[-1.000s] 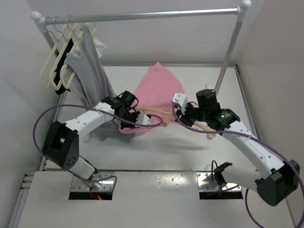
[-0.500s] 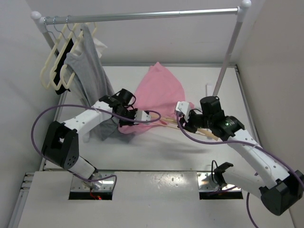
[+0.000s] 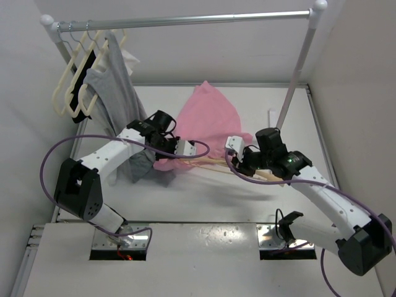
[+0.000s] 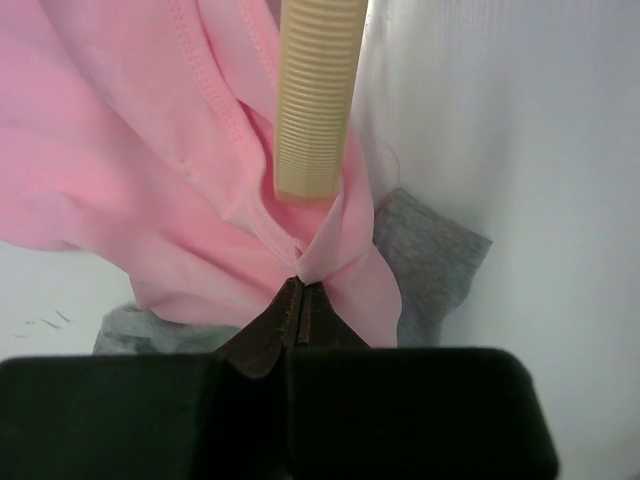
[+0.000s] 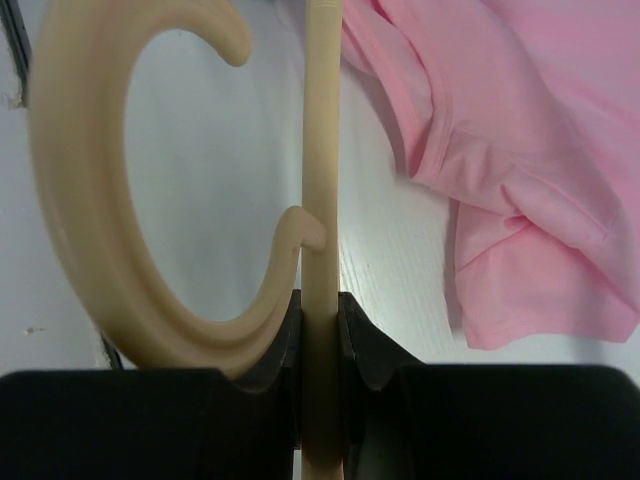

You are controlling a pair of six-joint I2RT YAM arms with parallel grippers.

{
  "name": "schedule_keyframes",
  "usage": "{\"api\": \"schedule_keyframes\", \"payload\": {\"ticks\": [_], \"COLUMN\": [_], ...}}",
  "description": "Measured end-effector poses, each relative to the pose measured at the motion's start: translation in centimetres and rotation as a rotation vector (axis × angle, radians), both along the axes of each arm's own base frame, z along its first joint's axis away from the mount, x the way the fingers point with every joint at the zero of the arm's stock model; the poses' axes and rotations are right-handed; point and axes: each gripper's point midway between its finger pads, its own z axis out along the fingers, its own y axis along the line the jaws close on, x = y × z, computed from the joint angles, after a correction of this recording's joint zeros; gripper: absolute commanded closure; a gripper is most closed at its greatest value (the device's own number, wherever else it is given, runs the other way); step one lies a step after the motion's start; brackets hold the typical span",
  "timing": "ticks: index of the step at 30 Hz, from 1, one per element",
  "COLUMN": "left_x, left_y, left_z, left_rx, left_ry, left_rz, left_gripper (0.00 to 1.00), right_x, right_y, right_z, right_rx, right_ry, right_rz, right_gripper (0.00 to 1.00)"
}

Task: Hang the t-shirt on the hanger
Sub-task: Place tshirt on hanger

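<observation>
White table (image 3: 204, 192); left fingers (image 4: 300, 292) tight on pink t-shirt (image 4: 150, 150) fold, right fingers (image 5: 296, 318) tight around hanger (image 5: 320, 150) stem

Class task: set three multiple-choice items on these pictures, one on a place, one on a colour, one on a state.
1. Where on the rail does the gray garment hang? A left end B middle C right end
2. What colour is the t-shirt? A blue B green C pink
3. What is the right gripper doing? A hanging open B clamping the hanger C clamping the t-shirt
Answers: 1 A, it hangs at the rail's left end. 2 C, pink in every view. 3 B, its jaws pinch the hanger's stem.
</observation>
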Motion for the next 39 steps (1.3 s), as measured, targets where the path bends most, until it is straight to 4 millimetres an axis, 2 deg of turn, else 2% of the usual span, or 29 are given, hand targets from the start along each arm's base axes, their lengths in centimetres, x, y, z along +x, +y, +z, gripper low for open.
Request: {"api": "schedule_keyframes", "payload": {"ticks": [6,14,19,25,29,34,36,39], "left_x": [-1.3,-2.9,-1.5,0.1,1.1,1.6,1.3,-0.4], "left_y": [-0.3,-1.2,-1.8,-1.8,-2.2,-4.4,-5.3,-6.3], "left_z": [-0.3,-0.6,-0.1,0.8,2.4,6.1,7.4,8.3], "left_rx": [0.022,0.07,0.072,0.058,0.01,-0.106,-0.141,-0.165], "left_ry": [0.013,0.004,-0.016,-0.047,-0.062,-0.078,-0.085,-0.072], "left_rz": [-0.102,-0.248,-0.218,-0.148,-0.107,-0.117,-0.133,-0.181], "left_gripper": [1.0,1.0,1.0,1.0,1.0,1.0,1.0,1.0], "right_x": [0.1,1.8,1.8,1.3,0.8,0.2,0.3,0.9], "right_y": [0.1,0.4,1.5,1.7,2.1,2.4,2.9,3.5], "right_z": [-0.6,0.6,0.6,-0.2,-1.0,-2.2,-2.2,-1.5], "right_rx": [-0.043,-0.13,-0.133,-0.133,-0.102,-0.005,0.049,0.119], "right_ry": [-0.025,-0.165,-0.186,-0.183,-0.164,-0.139,-0.115,-0.091], "right_rz": [0.042,0.124,0.184,0.198,0.184,0.113,0.063,-0.007], "right_gripper": [1.0,1.0,1.0,1.0,1.0,1.0,1.0,1.0]}}
